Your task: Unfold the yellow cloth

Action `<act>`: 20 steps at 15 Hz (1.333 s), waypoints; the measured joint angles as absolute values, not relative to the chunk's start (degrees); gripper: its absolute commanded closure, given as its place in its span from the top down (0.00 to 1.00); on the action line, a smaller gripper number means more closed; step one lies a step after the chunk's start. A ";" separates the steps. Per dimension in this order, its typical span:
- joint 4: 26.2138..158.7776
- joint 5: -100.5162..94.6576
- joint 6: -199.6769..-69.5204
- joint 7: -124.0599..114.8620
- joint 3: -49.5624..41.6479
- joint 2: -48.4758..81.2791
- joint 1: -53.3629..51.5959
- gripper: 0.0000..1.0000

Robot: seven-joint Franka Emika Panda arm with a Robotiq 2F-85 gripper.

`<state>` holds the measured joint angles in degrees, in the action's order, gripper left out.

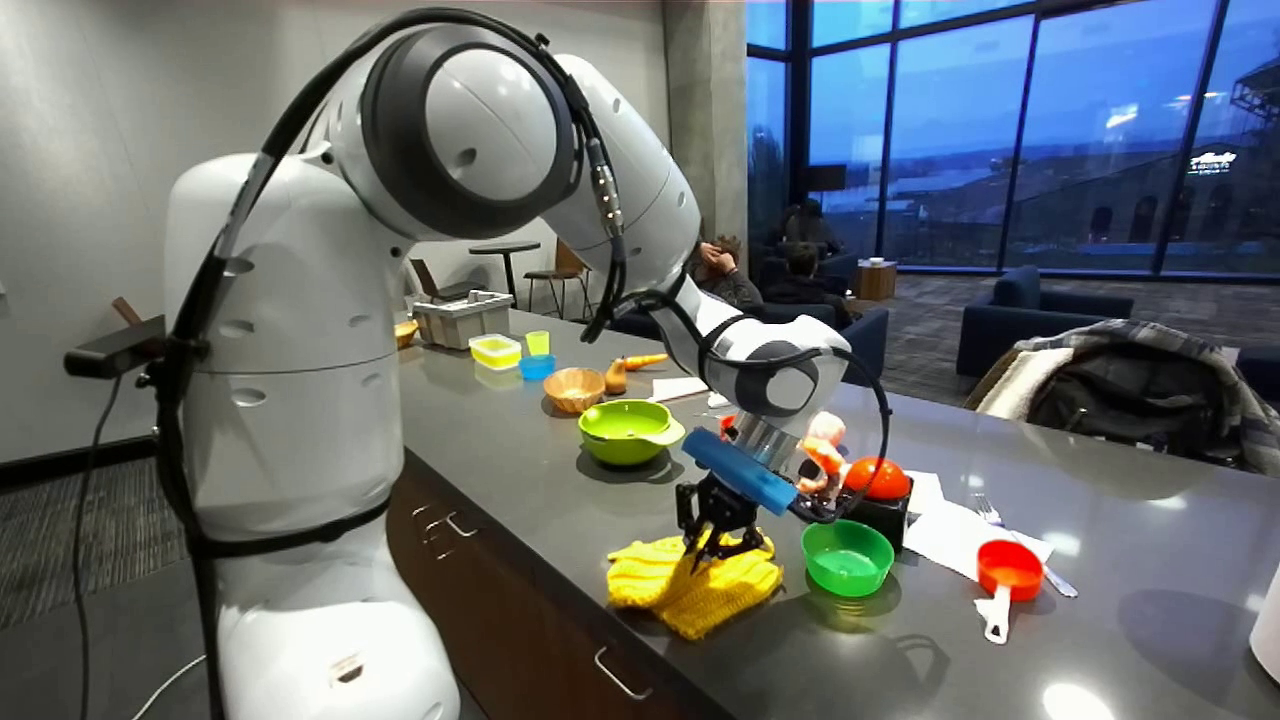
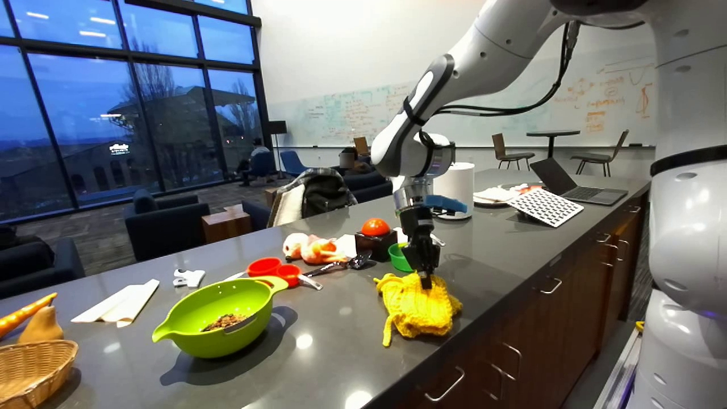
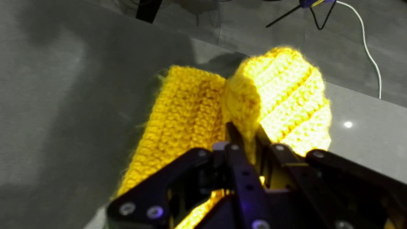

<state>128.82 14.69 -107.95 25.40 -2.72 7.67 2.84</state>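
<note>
Your yellow knitted cloth [image 1: 692, 595] lay bunched on the grey countertop [image 1: 800, 670], close to the edge of it. Your gripper [image 3: 244, 131] stood narrow, and it was pinching one raised fold of this cloth. Just beside there was a small green bowl [image 1: 848, 583].

I run a glossy white, rounded arm [image 1: 640, 160] — dark-grey joint ring [image 1: 390, 130], thick black cable [image 1: 440, 15] strapped along it — with a silver cylindrical wrist collar [image 2: 412, 193], a blue bar-shaped piece [image 1: 740, 470] and a black, jointed gripper [image 3: 245, 127] showing round silver screws [image 3: 155, 212].
</note>
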 measured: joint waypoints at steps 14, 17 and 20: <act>116.66 11.47 -83.95 16.88 4.67 -3.61 -4.52 0.01; 113.01 11.00 -80.15 16.55 6.79 -3.62 -6.65 0.01; 109.61 10.89 -78.78 16.70 8.64 -3.62 -8.60 0.01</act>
